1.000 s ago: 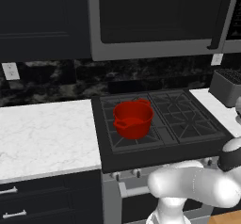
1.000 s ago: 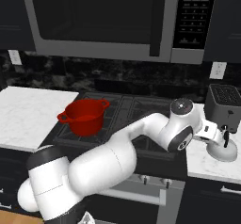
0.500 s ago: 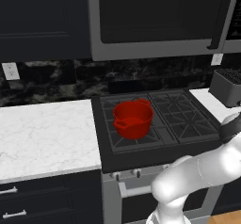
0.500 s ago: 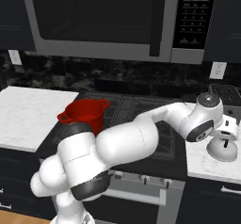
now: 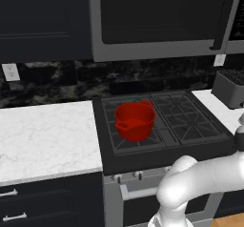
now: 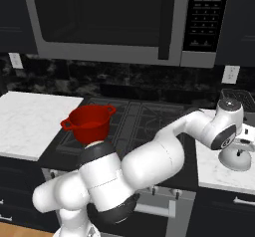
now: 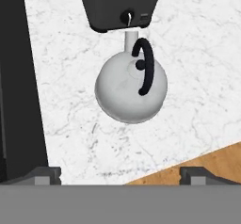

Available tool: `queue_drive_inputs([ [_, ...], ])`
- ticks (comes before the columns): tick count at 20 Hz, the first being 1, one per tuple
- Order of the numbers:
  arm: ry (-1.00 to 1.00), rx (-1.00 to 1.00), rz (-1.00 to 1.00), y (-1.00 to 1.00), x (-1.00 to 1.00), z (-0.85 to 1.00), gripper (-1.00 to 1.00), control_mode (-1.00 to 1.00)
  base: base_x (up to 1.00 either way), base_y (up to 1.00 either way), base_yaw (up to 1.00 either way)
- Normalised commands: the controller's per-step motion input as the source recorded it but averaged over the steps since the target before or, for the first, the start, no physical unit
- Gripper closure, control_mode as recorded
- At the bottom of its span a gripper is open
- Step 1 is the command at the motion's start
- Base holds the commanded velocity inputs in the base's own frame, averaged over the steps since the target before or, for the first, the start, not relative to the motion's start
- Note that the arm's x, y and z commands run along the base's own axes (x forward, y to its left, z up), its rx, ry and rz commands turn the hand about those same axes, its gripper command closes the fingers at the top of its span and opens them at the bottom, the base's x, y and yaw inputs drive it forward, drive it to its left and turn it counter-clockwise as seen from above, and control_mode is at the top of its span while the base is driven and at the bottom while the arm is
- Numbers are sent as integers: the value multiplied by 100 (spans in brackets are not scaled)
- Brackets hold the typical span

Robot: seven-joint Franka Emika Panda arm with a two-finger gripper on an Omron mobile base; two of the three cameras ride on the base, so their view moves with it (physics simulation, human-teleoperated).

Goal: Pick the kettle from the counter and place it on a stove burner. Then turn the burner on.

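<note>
On the counter (image 7: 197,39) right of the stove, we see the kettle (image 7: 131,86) standing upright, its spout toward a dark toaster (image 7: 120,4). Above it our gripper (image 7: 120,173) hangs with its fingertips spread wide, touching nothing. A red pot (image 5: 135,120) sits on the cooktop's left burner (image 5: 119,142).

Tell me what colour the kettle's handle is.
Black: a thin dark loop arching over the silvery-white kettle, clearest in the hand view.

Arm swung farther right over the counter (image 6: 214,170), hand now above the kettle (image 6: 235,158).
</note>
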Motion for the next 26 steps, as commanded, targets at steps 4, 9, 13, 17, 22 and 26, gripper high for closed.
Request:
queue_drive_inputs([
  [4, 9, 3, 0, -4, 5, -21, -100, -100, 0, 0, 0],
  [9, 3, 5, 0, -5, 9, -25, -100, -100, 0, 0, 0],
  [13, 0, 2, 0, -12, 23, -6, -100, -100, 0, 0, 0],
  [17, 0, 0, 0, -29, 27, -8, -100, -100, 0, 0, 0],
  [22, 0, 0, 0, -23, 34, -25, -100, -100, 0, 0, 0],
  [26, 0, 0, 0, -23, 39, -19, -100, -100, 0, 0, 0],
])
